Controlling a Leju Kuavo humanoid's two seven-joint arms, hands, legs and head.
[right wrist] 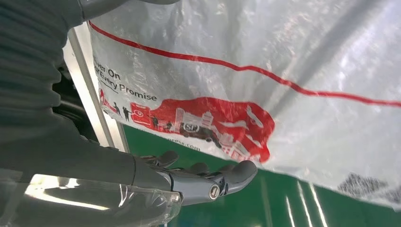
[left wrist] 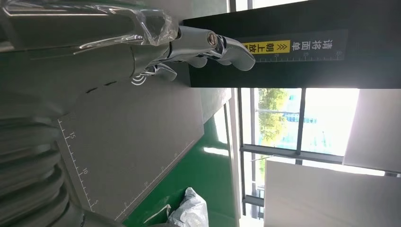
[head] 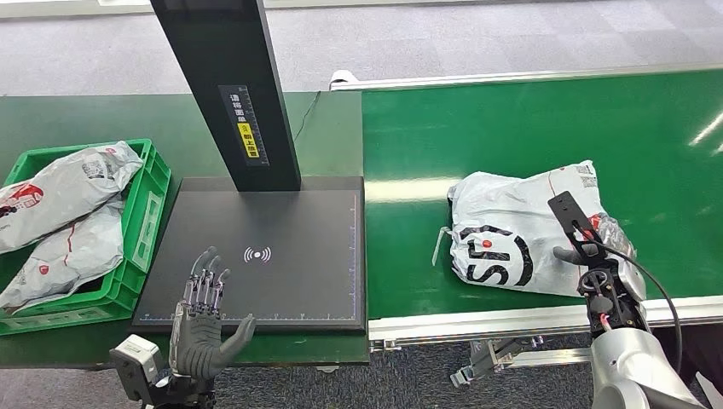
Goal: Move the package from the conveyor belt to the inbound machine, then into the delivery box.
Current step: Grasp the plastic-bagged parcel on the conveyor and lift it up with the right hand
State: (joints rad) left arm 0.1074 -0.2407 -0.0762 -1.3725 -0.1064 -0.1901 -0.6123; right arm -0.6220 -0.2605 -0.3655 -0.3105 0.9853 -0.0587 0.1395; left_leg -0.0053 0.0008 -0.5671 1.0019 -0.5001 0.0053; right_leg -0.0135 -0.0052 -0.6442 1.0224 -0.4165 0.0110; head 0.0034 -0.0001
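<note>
The package (head: 527,232), a grey poly bag with black and red print, is seen right of centre in the head view, lying on the green belt (head: 546,128) near its front edge. The right hand (head: 588,251) is placed at the package's right end, at the lower right of the frame; whether its fingers (right wrist: 236,172) grip the bag cannot be told, though in the right wrist view they are seen curled just beside the bag's printed face. The left hand (head: 203,319) is held at the lower left, over the front edge of the black scanner pad (head: 281,281), with fingers spread and nothing in them. The scanner's black post (head: 228,85) is seen rising at upper centre. At the far left, a green box (head: 145,213) is seen holding two more grey bags (head: 64,221).
</note>
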